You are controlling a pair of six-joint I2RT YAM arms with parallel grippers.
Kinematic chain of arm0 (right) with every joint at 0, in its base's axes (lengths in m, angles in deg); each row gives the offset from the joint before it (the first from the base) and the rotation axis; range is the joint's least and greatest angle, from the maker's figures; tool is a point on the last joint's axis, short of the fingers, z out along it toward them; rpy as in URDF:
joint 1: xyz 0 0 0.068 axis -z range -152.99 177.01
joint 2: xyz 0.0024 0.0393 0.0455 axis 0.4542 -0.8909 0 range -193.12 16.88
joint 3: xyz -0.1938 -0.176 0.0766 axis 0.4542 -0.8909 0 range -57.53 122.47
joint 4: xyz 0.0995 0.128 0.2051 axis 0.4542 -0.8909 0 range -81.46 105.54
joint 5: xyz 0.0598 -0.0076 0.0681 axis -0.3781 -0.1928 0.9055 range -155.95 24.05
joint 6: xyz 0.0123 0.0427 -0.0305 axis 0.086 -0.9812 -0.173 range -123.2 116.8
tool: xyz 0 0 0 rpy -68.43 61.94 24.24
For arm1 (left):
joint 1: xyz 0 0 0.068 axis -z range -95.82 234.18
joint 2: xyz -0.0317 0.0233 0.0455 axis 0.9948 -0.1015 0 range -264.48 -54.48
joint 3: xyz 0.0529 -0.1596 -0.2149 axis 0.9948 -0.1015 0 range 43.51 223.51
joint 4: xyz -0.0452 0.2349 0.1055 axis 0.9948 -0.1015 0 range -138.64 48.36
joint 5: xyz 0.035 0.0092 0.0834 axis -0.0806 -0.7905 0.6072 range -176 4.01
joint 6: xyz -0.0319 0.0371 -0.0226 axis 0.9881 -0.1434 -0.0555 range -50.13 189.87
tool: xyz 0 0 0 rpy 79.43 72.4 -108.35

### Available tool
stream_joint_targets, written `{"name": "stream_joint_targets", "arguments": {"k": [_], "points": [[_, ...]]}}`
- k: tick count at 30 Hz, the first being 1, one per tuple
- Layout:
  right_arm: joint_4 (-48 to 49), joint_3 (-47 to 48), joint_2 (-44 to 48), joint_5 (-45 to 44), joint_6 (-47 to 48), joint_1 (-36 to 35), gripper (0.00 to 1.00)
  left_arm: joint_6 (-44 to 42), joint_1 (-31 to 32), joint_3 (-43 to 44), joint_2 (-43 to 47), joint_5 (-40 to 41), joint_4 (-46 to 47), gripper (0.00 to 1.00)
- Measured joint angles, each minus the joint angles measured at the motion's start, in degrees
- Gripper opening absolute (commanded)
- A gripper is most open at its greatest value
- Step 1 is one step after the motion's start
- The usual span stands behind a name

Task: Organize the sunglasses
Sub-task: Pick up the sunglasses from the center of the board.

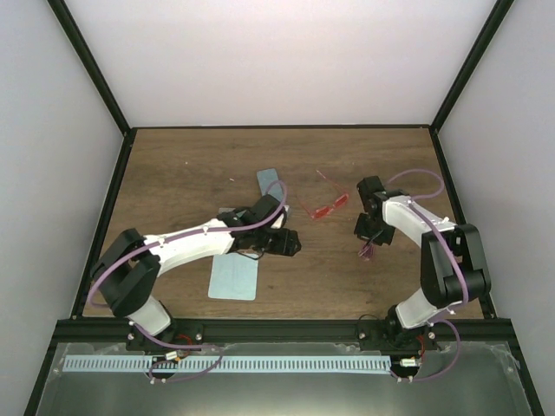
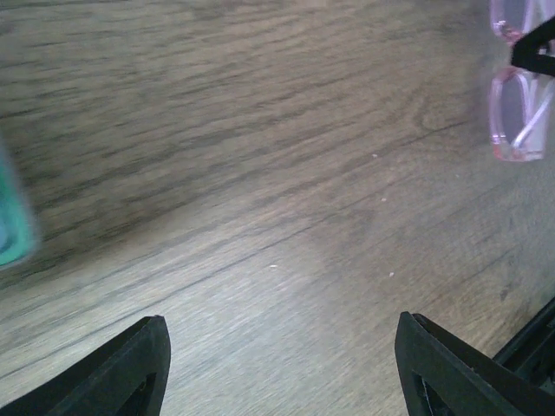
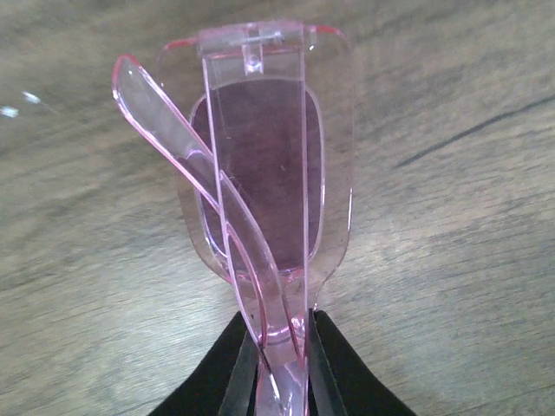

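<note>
from above, the pink sunglasses (image 3: 260, 173) are largely hidden under the right pincer (image 3: 279, 325) at the right of the wood-grain counter (image 1: 173, 173); the wrist view shows their translucent, rounded plastic frame with temples folded across the lens, clenched at the bridge between the black fingers (image 3: 347, 381), the rest cut off by the picture's edge. the left pincer (image 2: 282, 347) hangs released over bare wood mid-counter, with a blurred teal edge cut off at its view's left. the thin red-orange sunglasses (image 1: 325, 206) lie between the arms, slightly farther back, and a pale teal cloth (image 1: 234, 277) lies flat, partly under the left arm.
</note>
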Motion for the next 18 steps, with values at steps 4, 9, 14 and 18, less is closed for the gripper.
{"name": "stream_joint_targets", "arguments": {"k": [4,9,14,18], "points": [[-1.57,3.28,0.81,-0.42,0.00,-2.03,0.10,1.55,-4.00,-4.81,5.22,0.35,0.59,0.74],[-2.91,7.41,0.57,-0.59,-0.04,-8.11,0.10,4.24,-10.05,-9.90,14.38,1.51,0.15,0.77],[-2.97,9.92,0.50,1.05,0.70,-14.49,0.10,7.26,-13.53,-15.10,20.98,1.60,-1.03,0.77],[-2.14,11.50,0.50,2.80,2.32,-18.03,0.10,9.90,-16.50,-18.45,23.39,1.95,-3.19,0.67]]}}
